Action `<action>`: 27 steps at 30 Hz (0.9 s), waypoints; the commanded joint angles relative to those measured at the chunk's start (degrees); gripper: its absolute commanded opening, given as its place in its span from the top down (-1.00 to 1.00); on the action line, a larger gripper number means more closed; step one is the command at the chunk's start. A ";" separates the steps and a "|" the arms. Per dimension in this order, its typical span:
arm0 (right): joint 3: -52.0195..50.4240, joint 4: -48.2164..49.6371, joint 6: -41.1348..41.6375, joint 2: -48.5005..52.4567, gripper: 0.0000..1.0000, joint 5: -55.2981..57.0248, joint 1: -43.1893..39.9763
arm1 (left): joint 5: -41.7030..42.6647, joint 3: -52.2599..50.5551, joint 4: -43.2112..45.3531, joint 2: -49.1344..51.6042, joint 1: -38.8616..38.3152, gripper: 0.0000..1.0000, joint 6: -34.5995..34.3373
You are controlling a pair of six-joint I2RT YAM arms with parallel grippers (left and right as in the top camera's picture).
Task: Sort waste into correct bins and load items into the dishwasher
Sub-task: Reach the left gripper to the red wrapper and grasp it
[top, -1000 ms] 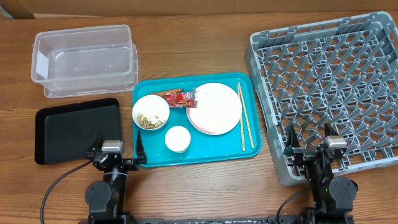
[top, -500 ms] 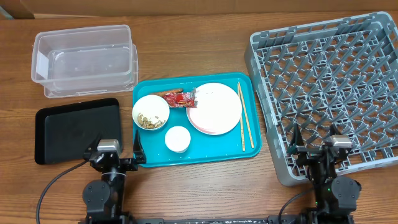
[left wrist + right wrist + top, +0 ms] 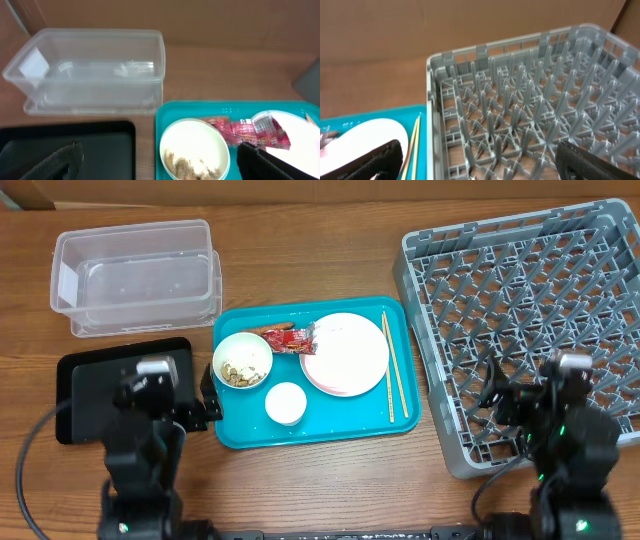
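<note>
A white bowl [image 3: 243, 360] holding beige food scraps [image 3: 192, 165], a red snack wrapper [image 3: 290, 337], a pale pink plate [image 3: 345, 353], a small white cup [image 3: 285, 403] and wooden chopsticks [image 3: 396, 367] all lie on the teal tray [image 3: 318, 430]. The clear tub [image 3: 135, 275] stands at the back left, with the black tray [image 3: 85, 395] in front of it. The grey dish rack [image 3: 530, 290] fills the right side. My left gripper [image 3: 165, 388] hangs open and empty above the black tray's right end, near the bowl [image 3: 195, 142]. Above the rack's front part, my right gripper [image 3: 545, 395] is open and empty.
The teal tray's left rim [image 3: 162, 115] lies just right of the black tray [image 3: 75, 137], with a strip of wooden table between them. The chopsticks [image 3: 414, 145] run along the tray's right side, close to the rack's left wall [image 3: 432, 115]. A cardboard wall stands behind the table.
Both arms have lifted from low at the table's front edge and moved forward, the left over the black tray, the right over the rack. Both grippers stay open.
</note>
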 commanded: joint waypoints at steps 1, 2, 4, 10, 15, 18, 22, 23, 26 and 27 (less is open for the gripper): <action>11.41 -7.69 0.57 9.40 -1.00 -2.97 -0.20 | 2.40 9.57 -6.43 7.28 -0.35 -1.00 -0.61; 15.80 -12.37 0.57 13.79 -1.00 -3.89 -0.20 | 2.62 13.22 -11.08 10.21 -0.35 -1.00 -0.61; 20.15 -16.61 0.57 18.21 -1.00 -3.56 -0.20 | 2.60 17.35 -16.83 13.29 -0.35 -1.00 -0.61; 23.74 -21.07 2.73 25.70 -1.00 -6.78 -0.20 | 2.67 25.70 -29.94 18.25 -0.35 -1.00 -1.05; 23.74 -24.63 2.73 27.36 -1.00 -10.75 -0.20 | 2.71 26.86 -36.68 18.34 -0.35 -1.00 -2.23; 23.74 -24.33 2.71 27.34 -1.00 -10.91 -0.20 | 2.62 26.84 -38.29 18.36 -0.35 -0.99 -2.99; 23.74 -22.12 2.73 27.41 -1.00 -13.64 -0.20 | 2.64 26.84 -35.89 18.38 -0.35 -1.00 -3.32; 23.74 -21.14 2.75 27.56 -1.00 -16.04 -0.17 | 2.67 26.84 -34.82 18.47 -0.35 -1.00 -3.96; 23.74 -19.19 2.78 28.41 -1.00 -20.52 -0.13 | 2.64 26.84 -31.65 19.34 -0.37 -0.99 -5.77; 23.74 -18.88 2.99 28.81 -1.00 -20.55 -0.02 | 2.69 26.84 -30.91 19.91 -0.37 -1.00 -6.47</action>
